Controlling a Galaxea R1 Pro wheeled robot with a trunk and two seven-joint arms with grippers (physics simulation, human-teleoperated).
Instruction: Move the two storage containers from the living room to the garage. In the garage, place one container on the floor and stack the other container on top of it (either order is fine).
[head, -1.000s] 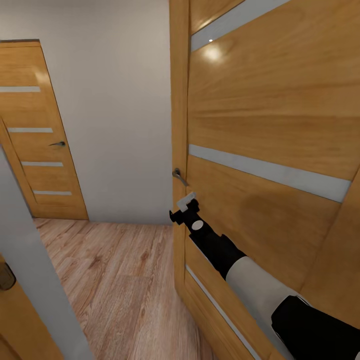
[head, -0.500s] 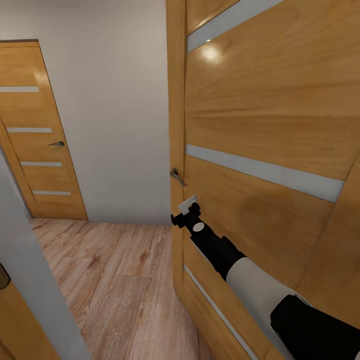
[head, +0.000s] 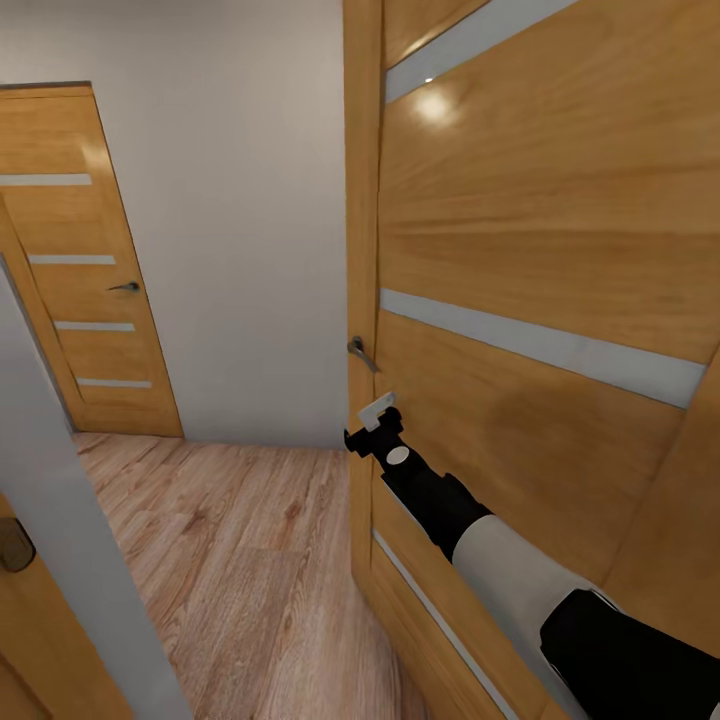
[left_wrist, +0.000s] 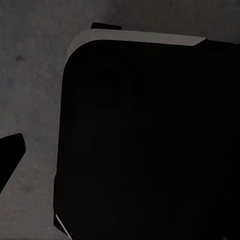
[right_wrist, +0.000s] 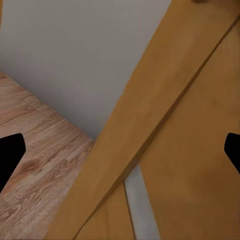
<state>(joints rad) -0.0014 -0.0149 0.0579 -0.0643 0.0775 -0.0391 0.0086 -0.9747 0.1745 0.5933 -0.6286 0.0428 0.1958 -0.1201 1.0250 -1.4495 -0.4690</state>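
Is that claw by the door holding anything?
No. The right claw is open, empty, against the door just below its handle.

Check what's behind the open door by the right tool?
Past the near door's edge: white wall, wood-plank floor, and a second, closed door. The right tool sits below the handle. The panel itself hides everything directly behind it.

I'm seeing an open wooden door (head: 540, 300) with pale horizontal strips standing close on my right, its metal handle (head: 360, 352) sticking out at the edge. A second closed door (head: 85, 280) of the same style is sitting at the far left in a plain white wall (head: 250, 230). Light wood-plank flooring (head: 240, 560) is running between them
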